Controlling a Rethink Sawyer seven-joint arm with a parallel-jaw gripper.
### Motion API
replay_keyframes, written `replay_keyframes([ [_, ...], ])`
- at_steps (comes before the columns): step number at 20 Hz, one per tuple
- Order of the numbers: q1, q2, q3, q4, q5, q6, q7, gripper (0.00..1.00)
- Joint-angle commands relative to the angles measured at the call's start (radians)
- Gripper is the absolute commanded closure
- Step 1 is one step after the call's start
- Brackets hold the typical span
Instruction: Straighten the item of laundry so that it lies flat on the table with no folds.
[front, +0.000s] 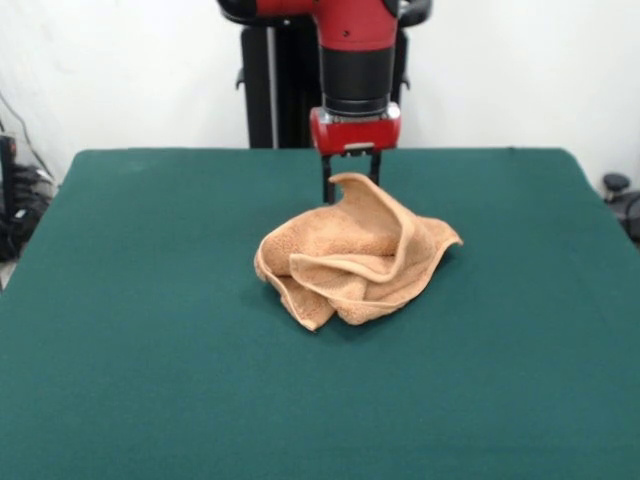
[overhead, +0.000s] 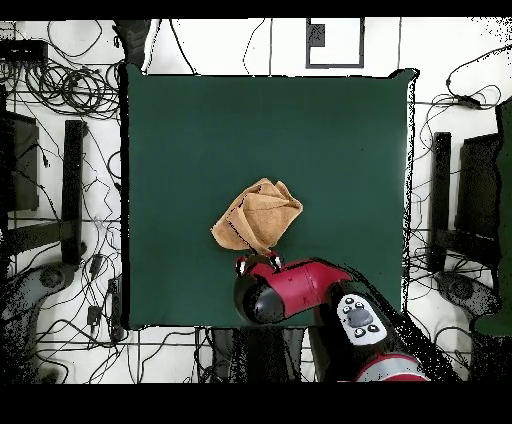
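The towel (front: 355, 255) lies crumpled near the middle of the green table (front: 150, 380), a little toward the far side where the robot's pedestal stands. In the front view it is bunched into a rough heap: several layers fold over one another, a hemmed edge curls across the near face, and one corner points out to the right, resting on the cloth. Its far corner rises into a peak, higher than the rest of the heap (the only part clearly lifted off the table).

The gripper (front: 350, 178) hangs straight down from the red wrist, right at that raised peak. Two dark fingers (front: 327, 185) show on either side of the peak's top, and the towel's edge sits between them; they are fully open, not closed on the cloth.

From overhead, the towel (overhead: 258, 218) is a compact, irregular shape, with wide bare table (overhead: 200, 130) on every side. The gripper (overhead: 258, 262) meets the towel's edge on the side nearest the robot's base, and the arm's red housing sits just behind it.

No container is on the table; the towel rests directly on the green covering.
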Motion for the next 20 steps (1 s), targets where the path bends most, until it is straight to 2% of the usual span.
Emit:
replay_keyframes([
  [1, -0.002, 0.024, 0.099, 0.012, 0.053, 0.033, 0.082, 0.0],
  [14, -0.025, -0.096, 0.148, 0.075, 0.116, 0.145, 0.036, 0.0],
  [20, -0.024, -0.101, 0.152, 0.082, 0.13, 0.153, 0.032, 0.0],
])
